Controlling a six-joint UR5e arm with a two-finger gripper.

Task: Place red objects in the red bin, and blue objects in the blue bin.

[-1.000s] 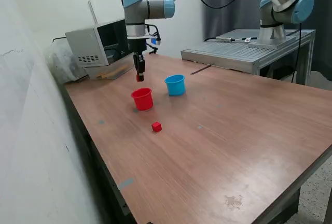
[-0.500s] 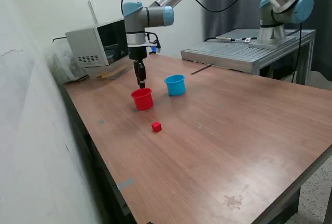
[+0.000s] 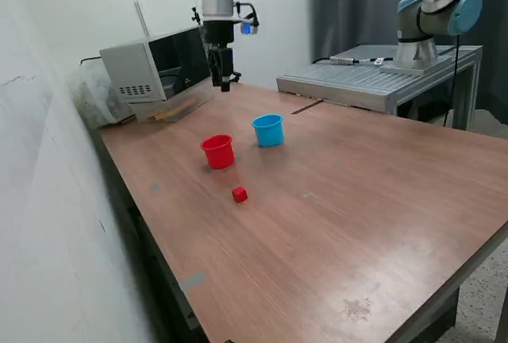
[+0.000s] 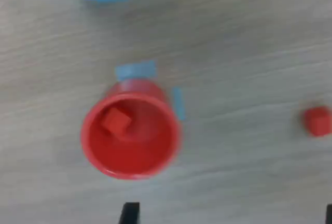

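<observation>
A: Where was the gripper point(image 3: 225, 82)?

B: High over the table point(image 3: 381, 200), well above the red cup point(image 3: 217, 152) and toward the far edge. Nothing was seen between the fingers; whether the jaws stood wide or narrow could not be told.

A: The cubes?

B: One red cube point(image 4: 116, 121) lay inside the red cup point(image 4: 129, 135), per the wrist view. A second red cube point(image 3: 239, 194) sat on the table, near that cup on the camera side, apart from it.

A: The blue cup point(image 3: 268, 130)?

B: Upright, just beside the red cup on the exterior view's right. Its contents were not visible.
</observation>
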